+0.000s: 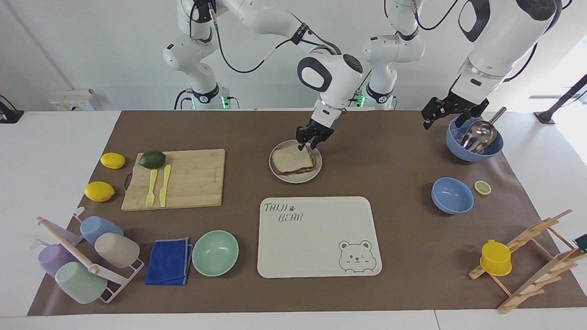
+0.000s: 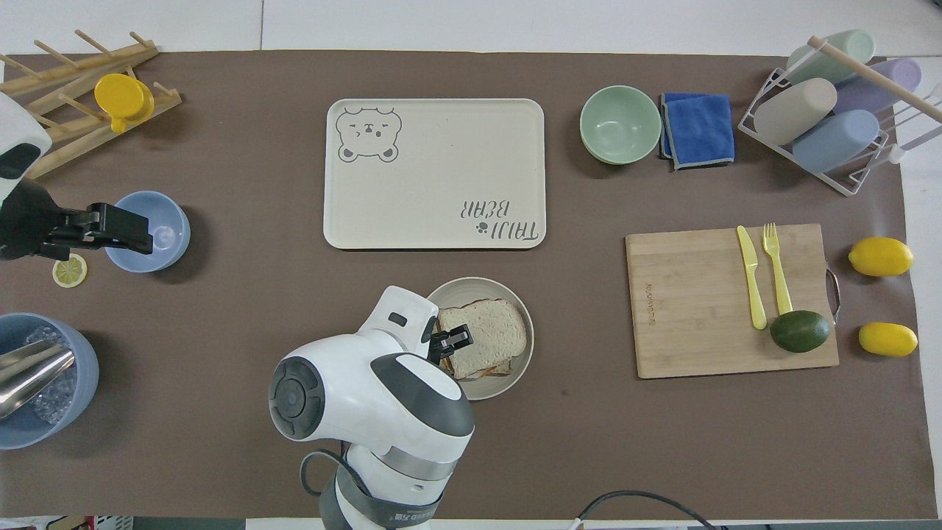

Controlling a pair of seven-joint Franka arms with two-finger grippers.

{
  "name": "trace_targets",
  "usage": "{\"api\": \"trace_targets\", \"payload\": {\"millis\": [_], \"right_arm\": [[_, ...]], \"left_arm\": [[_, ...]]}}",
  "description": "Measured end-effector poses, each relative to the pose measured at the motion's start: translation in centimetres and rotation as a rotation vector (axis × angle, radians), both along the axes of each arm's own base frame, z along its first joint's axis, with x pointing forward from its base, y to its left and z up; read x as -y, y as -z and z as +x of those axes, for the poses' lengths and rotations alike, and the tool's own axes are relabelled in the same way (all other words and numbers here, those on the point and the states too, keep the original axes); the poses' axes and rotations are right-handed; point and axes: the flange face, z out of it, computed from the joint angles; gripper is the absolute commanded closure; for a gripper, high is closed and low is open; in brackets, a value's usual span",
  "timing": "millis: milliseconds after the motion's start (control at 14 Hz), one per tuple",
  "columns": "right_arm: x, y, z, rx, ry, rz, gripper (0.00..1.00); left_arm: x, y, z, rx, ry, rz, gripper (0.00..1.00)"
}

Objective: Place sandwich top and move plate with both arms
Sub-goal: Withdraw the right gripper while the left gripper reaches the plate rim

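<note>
The sandwich top (image 1: 292,159), a pale bread slice with a brown crust, lies flat on the lower slice on the small round plate (image 1: 296,178). It also shows in the overhead view (image 2: 489,335), as does the plate (image 2: 515,372). The filling under it is hidden. My right gripper (image 1: 313,137) is open and empty just above the slice's edge nearer the left arm; in the overhead view it (image 2: 452,340) covers that edge. My left gripper (image 1: 451,114) waits open over the rim of the small blue bowl.
The cream bear tray (image 1: 316,256) lies just farther from the robots than the plate. A cutting board (image 1: 192,178) with avocado, fork and knife lies toward the right arm's end. A small blue bowl (image 1: 452,195) and a lemon slice (image 1: 482,187) lie toward the left arm's end.
</note>
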Motion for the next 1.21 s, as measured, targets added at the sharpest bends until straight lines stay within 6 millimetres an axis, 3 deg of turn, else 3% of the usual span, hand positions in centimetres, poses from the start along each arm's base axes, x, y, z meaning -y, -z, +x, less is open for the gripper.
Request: {"api": "trace_targets", "payload": {"millis": [143, 286, 500, 643, 857, 1000, 1071, 1214], "right_arm": [[1.2, -1.6, 1.7, 0.004, 0.050, 0.039, 0.00], [5.3, -4.6, 5.4, 0.019, 0.149, 0.075, 0.00], [15.8, -10.6, 10.7, -0.015, 0.342, 0.134, 0.00], [23.6, -14.9, 12.3, -0.049, 0.408, 0.161, 0.00], [34.7, -21.6, 12.0, -0.097, 0.484, 0.222, 0.00], [40.5, -25.2, 11.3, -0.128, 0.445, 0.229, 0.00], [42.6, -25.9, 11.1, -0.139, 0.419, 0.233, 0.00], [45.1, -25.7, 11.1, -0.159, 0.409, 0.235, 0.00]], "left_arm": [[0.4, 0.0, -0.1, 0.000, 0.008, 0.000, 0.00], [1.3, 0.3, -0.2, -0.001, 0.023, 0.000, 0.00], [3.4, 1.4, -0.7, -0.001, 0.045, -0.004, 0.00], [5.9, 3.0, -1.0, 0.008, 0.036, -0.011, 0.00], [11.3, 8.3, -2.5, 0.008, 0.027, -0.027, 0.00], [15.0, 12.8, -4.5, -0.002, 0.023, -0.038, 0.00], [16.7, 15.1, -5.8, -0.003, 0.032, -0.045, 0.00], [19.5, 19.9, -8.5, 0.002, 0.039, -0.092, 0.03]]}}
